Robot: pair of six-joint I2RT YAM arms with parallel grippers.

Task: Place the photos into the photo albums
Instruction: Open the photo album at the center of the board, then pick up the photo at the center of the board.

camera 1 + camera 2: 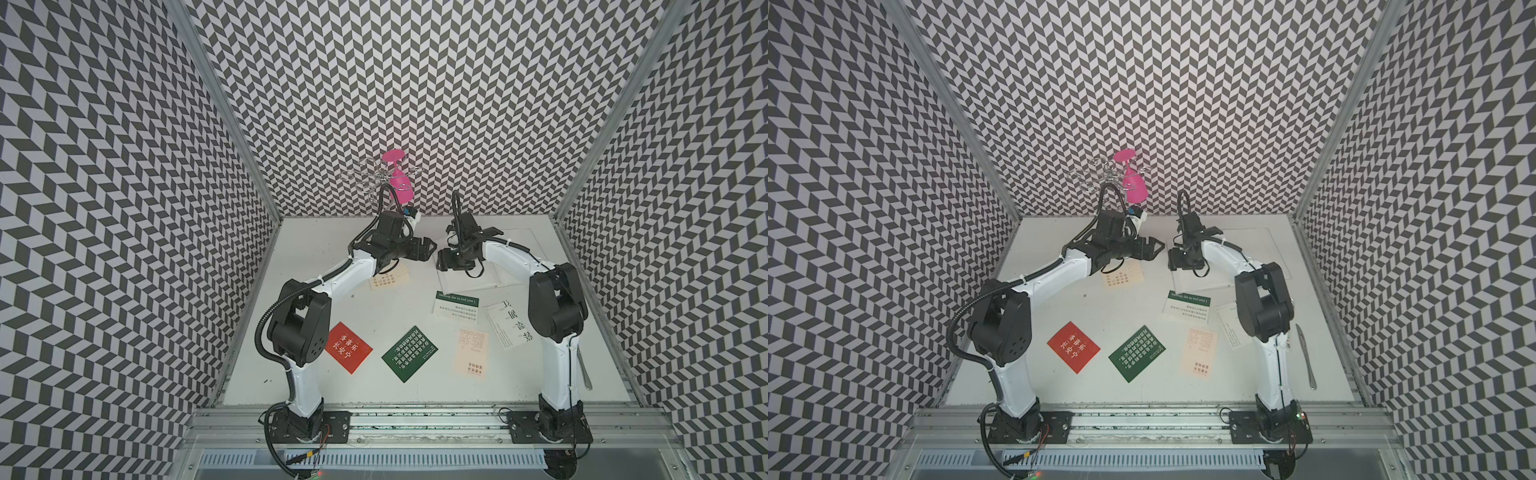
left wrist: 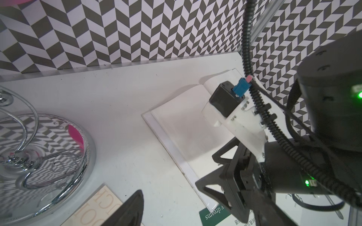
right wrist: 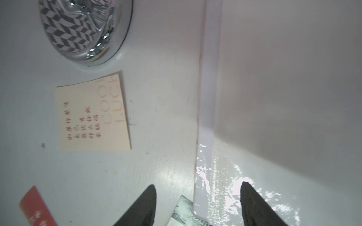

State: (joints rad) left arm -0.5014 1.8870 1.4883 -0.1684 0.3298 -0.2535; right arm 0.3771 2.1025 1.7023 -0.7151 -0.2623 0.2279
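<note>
Thin white photo album [image 2: 182, 125] lying open on the desk [image 1: 307, 266], blank glossy pages up, printed photos [image 1: 409, 353] loose alongside; left pincer [image 1: 429, 248] and right pincer [image 3: 199, 205] both spread, empty.

green-band card [image 1: 456, 306]: "I meet you in my dreams" | cream card [image 3: 94, 115]: "LUCK"

Both top views are bright, evenly lit and sharp; soft shadows lie on the white tabletop [image 1: 415, 395], and the chevron walls [image 1: 415, 83] bow at the frame edges. In the right wrist view glare speckles the thin white open book [image 3: 274, 88]; the cream printed card [image 3: 92, 117] looks soft.
</note>
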